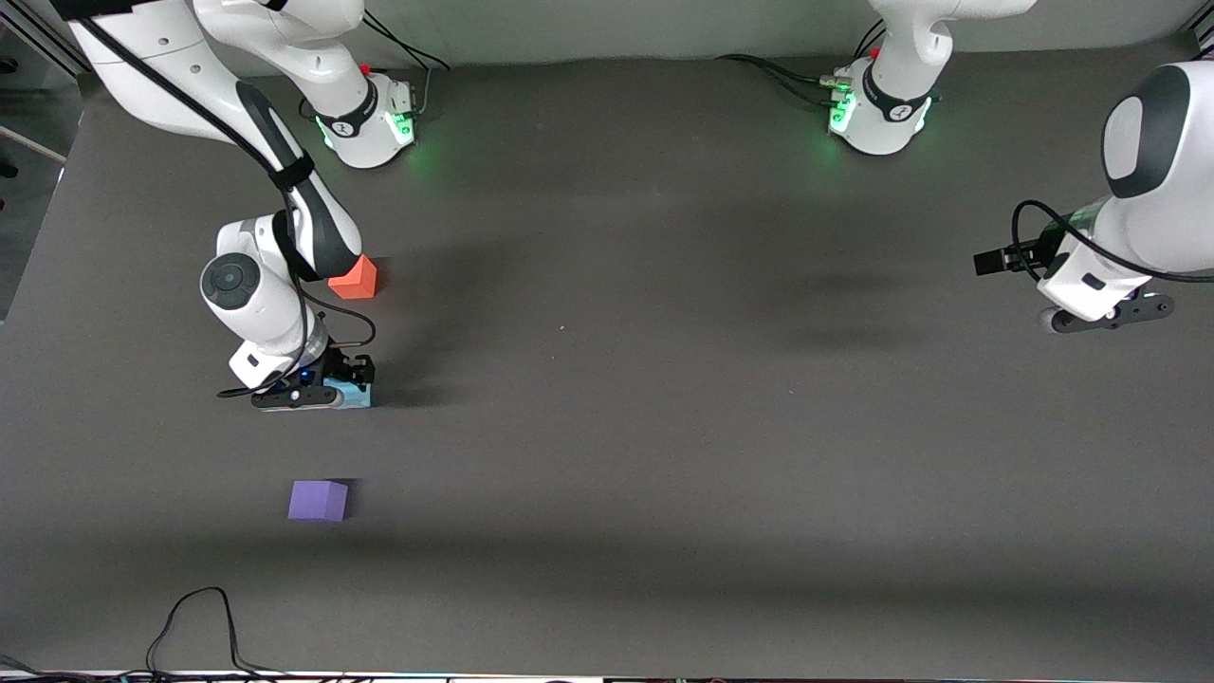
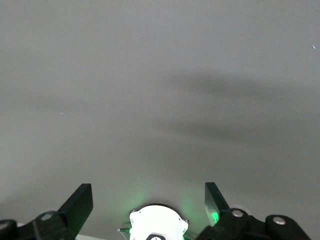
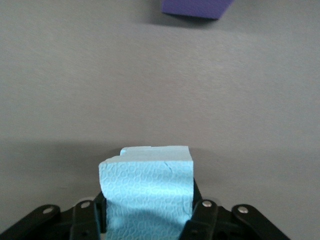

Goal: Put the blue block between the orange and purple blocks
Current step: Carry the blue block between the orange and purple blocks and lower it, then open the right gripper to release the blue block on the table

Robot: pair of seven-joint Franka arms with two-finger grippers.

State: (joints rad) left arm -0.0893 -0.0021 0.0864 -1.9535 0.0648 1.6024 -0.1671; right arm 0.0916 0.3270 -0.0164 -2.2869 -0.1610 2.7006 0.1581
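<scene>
My right gripper [image 1: 318, 392] is shut on the light blue block [image 1: 358, 399] and holds it low at the table surface. It is between the orange block [image 1: 354, 278], which lies farther from the front camera, and the purple block [image 1: 319, 500], which lies nearer. In the right wrist view the blue block [image 3: 147, 187] sits between the fingers of the gripper [image 3: 147, 217], with the purple block [image 3: 197, 7] ahead of it. I cannot tell whether the blue block touches the table. My left gripper [image 1: 1110, 318] waits open and empty at the left arm's end of the table.
The dark grey table [image 1: 664, 427] carries only the three blocks. The two arm bases [image 1: 877, 114] stand along the edge farthest from the front camera. A black cable [image 1: 194, 626] lies at the near edge. The left wrist view shows bare table [image 2: 160, 100] and the open fingers [image 2: 77, 207].
</scene>
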